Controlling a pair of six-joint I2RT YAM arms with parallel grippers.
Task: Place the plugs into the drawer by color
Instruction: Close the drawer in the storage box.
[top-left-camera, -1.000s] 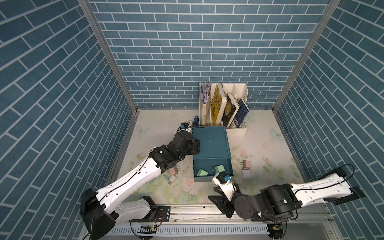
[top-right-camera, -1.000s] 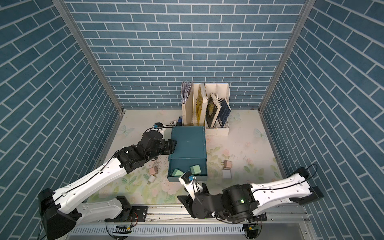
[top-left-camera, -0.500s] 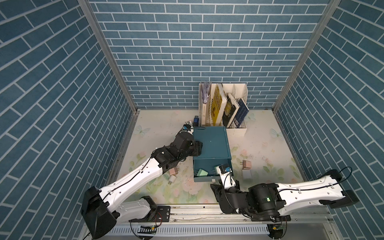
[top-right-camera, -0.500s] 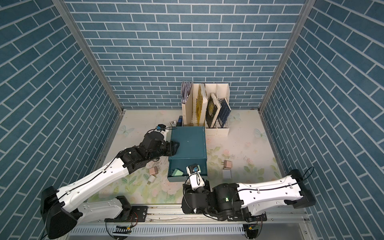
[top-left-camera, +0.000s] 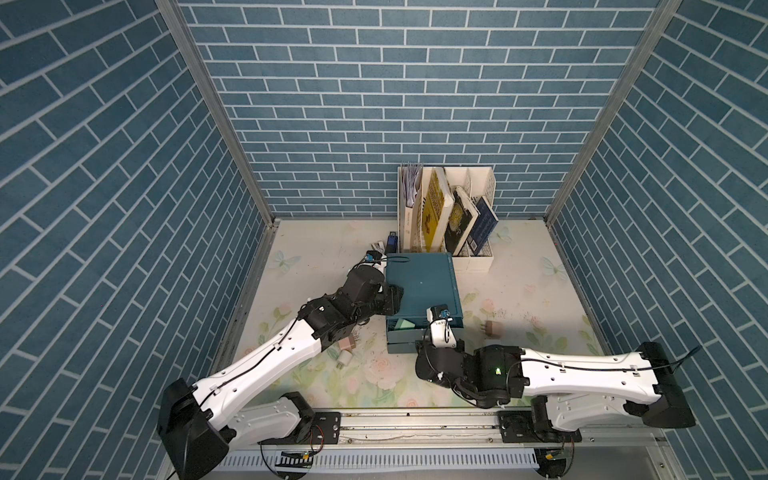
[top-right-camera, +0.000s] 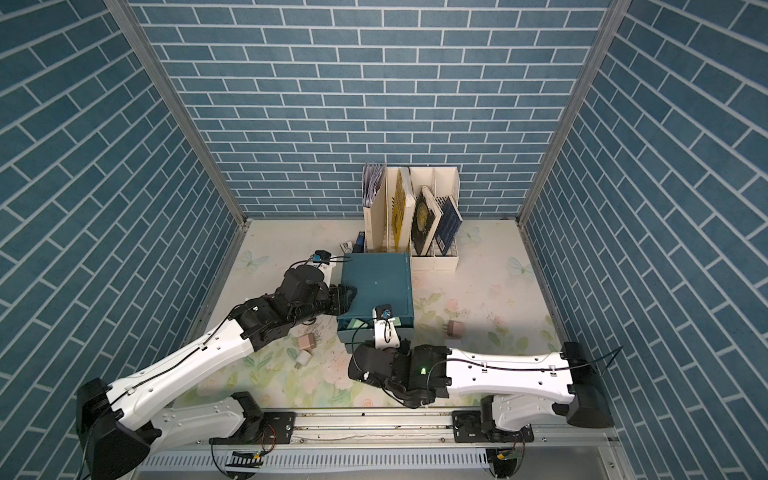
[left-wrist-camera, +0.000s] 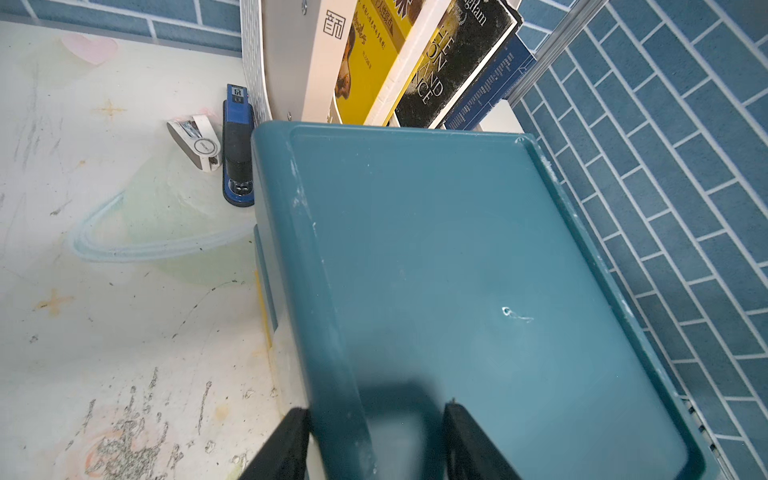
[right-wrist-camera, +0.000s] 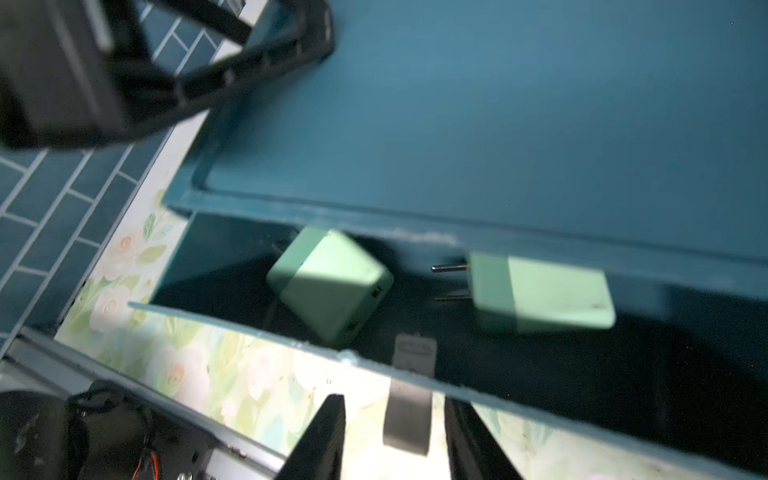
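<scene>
The teal box (top-left-camera: 422, 282) stands mid-table with its top drawer (right-wrist-camera: 249, 330) pulled partly out. Two pale green plugs (right-wrist-camera: 330, 284) (right-wrist-camera: 540, 293) lie in it; in both top views one shows as a green corner (top-left-camera: 405, 324) (top-right-camera: 360, 323). My right gripper (right-wrist-camera: 392, 401) is open in front of the drawer, a finger on each side of the white tab handle (right-wrist-camera: 409, 395), with gaps. My left gripper (left-wrist-camera: 374, 409) is open and straddles the box's left top rim. On the table lie a pink plug (top-left-camera: 347, 344), a white plug (top-left-camera: 344, 358) and another pink plug (top-left-camera: 493, 328).
A white book rack (top-left-camera: 478, 262) with several books stands right behind the box. A dark blue stick (left-wrist-camera: 237, 145) and a small white object (left-wrist-camera: 195, 143) lie by the box's back left corner. My right arm (top-left-camera: 582, 370) lies across the front right of the table.
My right arm has brought its gripper down and in toward the box, pushing the drawer partly shut. My left gripper has narrowed a little on the box's rim.
</scene>
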